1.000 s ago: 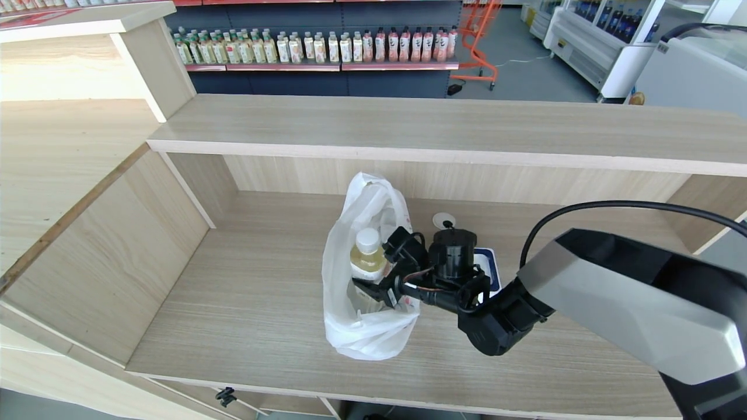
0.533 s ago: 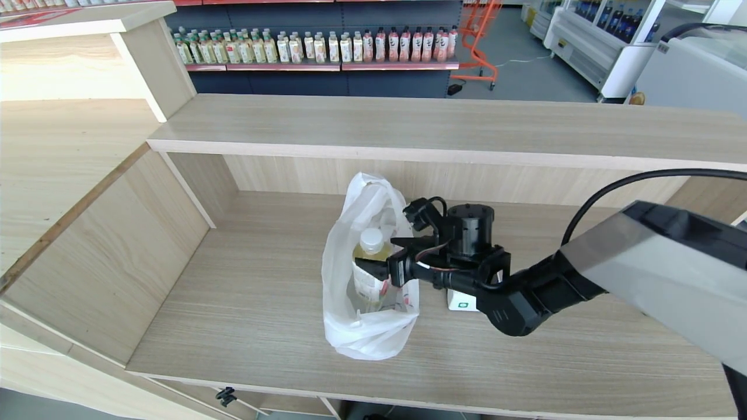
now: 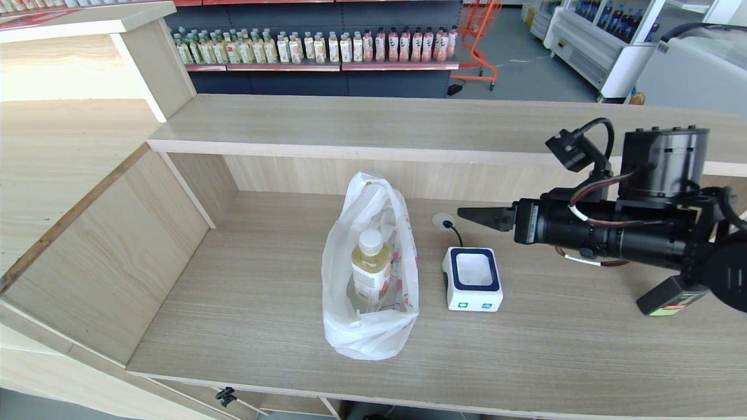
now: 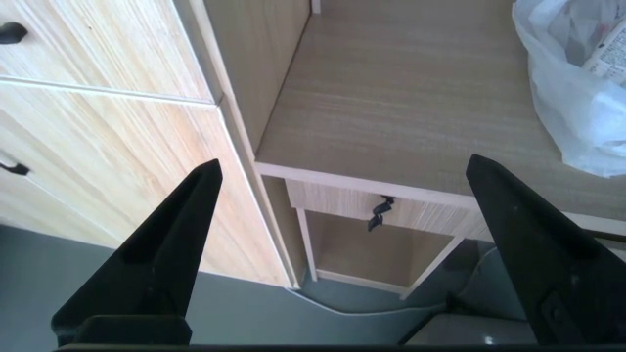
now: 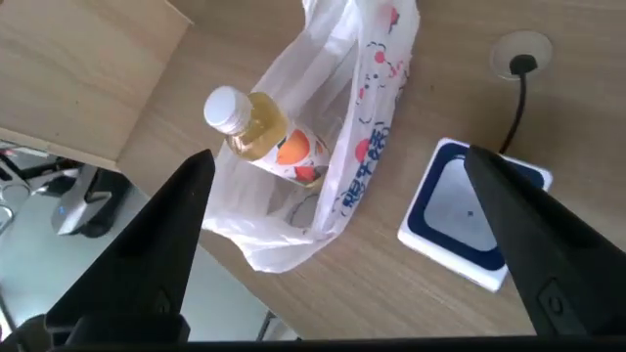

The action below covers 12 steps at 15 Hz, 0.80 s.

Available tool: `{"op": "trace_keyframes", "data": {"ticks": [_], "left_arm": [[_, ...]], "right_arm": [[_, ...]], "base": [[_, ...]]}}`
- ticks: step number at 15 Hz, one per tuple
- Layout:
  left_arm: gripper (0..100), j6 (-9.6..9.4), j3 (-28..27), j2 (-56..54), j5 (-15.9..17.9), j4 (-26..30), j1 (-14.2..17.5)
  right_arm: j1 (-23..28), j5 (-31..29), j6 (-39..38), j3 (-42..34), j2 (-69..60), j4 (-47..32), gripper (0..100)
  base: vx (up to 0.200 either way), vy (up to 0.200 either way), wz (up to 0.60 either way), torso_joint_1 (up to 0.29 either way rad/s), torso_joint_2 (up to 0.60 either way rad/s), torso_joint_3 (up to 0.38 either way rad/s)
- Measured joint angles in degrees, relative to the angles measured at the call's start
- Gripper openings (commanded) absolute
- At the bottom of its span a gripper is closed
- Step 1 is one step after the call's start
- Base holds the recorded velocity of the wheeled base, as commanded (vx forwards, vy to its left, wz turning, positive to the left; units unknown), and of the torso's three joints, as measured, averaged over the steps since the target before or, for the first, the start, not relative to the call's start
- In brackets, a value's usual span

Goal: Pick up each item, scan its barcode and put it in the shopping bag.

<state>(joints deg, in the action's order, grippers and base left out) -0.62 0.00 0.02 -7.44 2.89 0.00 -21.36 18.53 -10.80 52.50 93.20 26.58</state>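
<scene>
Landmark: the barcode scanner (image 3: 473, 279), a white box with a dark-framed window, is lying flat on the wooden counter (image 3: 262, 303).
Shopping bag: the white plastic shopping bag (image 3: 369, 291) is standing just beside the scanner, on the robot's left of it, with its mouth gaping upward.
Bottle: a clear bottle (image 3: 370, 268) of yellowish drink with a white cap is standing upright inside the bag, near the scanner but apart from it.
Right gripper: the right gripper (image 3: 467, 214) is hovering in the air above the scanner's far side, pointing toward the robot's left. Its jaws are standing wide apart and gripping nothing; from the right wrist they are framing the bag (image 5: 362, 147), the bottle (image 5: 259, 127) and the scanner (image 5: 469, 220) below.
Left gripper: the left gripper (image 4: 344, 164) is hanging well apart from the scanner, past the bag on the robot's left, off the counter's front edge. Its jaws are spread and holding nothing.
Cable: a black cable is running from the scanner's far side into a round grommet (image 3: 443, 220) just behind it.
Background: shelves of bottled drinks (image 3: 315, 46) are standing far behind the scanner.
</scene>
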Motion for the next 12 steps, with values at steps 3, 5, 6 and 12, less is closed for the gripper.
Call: {"op": "trace_keyframes", "data": {"ticks": [3, 5, 6, 12], "left_arm": [[100, 0.0, 0.0, 0.0, 0.0, 0.0, 0.0], [100, 0.02, 0.0, 0.0, 0.0, 0.0, 0.0], [100, 0.0, 0.0, 0.0, 0.0, 0.0, 0.0], [100, 0.16, 0.0, 0.1, 0.0, 0.0, 0.0]], "right_arm": [[5.9, -0.2, 3.7, -6.6, -11.1, -9.2, 100], [8.3, -0.2, 4.4, -11.0, -15.9, -9.7, 100], [8.9, -0.2, 4.4, -12.9, -17.7, -9.8, 100], [9.9, -0.3, 4.4, -16.9, -21.7, -9.8, 100]], "base": [[0.0, 0.0, 0.0, 0.0, 0.0, 0.0], [0.0, 0.0, 0.0, 0.0, 0.0, 0.0], [0.0, 0.0, 0.0, 0.0, 0.0, 0.0], [0.0, -0.167, 0.0, 0.003, 0.0, 0.002]]}}
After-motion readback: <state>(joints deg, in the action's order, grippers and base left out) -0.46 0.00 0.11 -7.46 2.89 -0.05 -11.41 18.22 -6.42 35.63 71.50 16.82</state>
